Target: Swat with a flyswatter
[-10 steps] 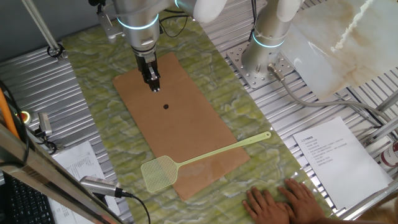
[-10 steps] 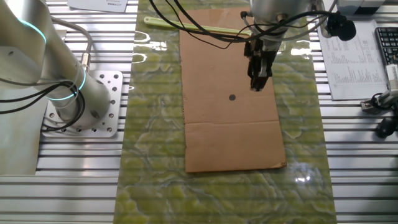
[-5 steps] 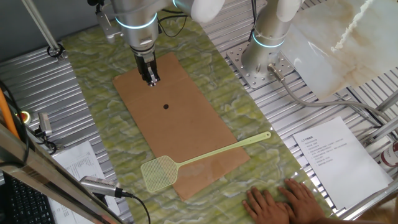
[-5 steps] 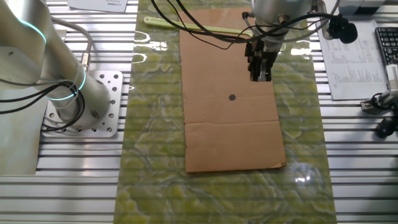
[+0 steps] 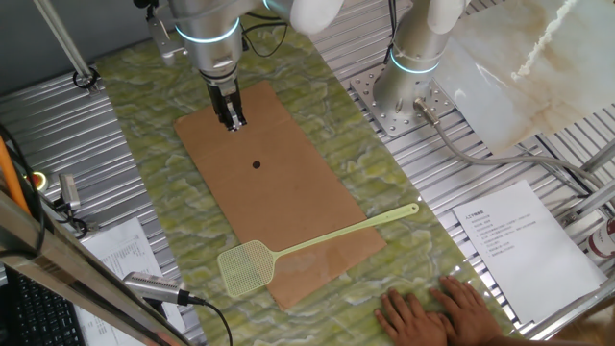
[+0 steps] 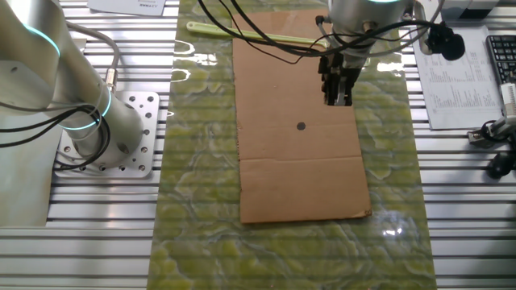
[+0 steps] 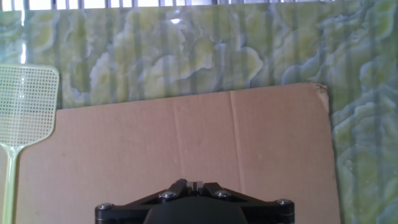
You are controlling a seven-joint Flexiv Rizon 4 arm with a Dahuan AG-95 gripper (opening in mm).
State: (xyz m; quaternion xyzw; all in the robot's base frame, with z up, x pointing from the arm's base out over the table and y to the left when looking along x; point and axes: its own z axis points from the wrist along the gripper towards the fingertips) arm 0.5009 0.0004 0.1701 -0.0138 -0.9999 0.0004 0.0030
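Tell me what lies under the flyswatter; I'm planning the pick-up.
The flyswatter lies flat across the near end of the brown board; its mesh head overhangs onto the green mat. Anything beneath the board is hidden.

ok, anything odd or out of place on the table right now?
One thing: a person's hands rest flat on the green mat at the near edge, close to the flyswatter, inside the workspace. The flyswatter lies flat across the brown board, intact. The gripper hangs empty.

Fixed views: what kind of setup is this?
Probably a robot lab test bench: slotted aluminium table, a second silver robot arm base bolted to it, and a brown cardboard board laid on a green marbled mat.
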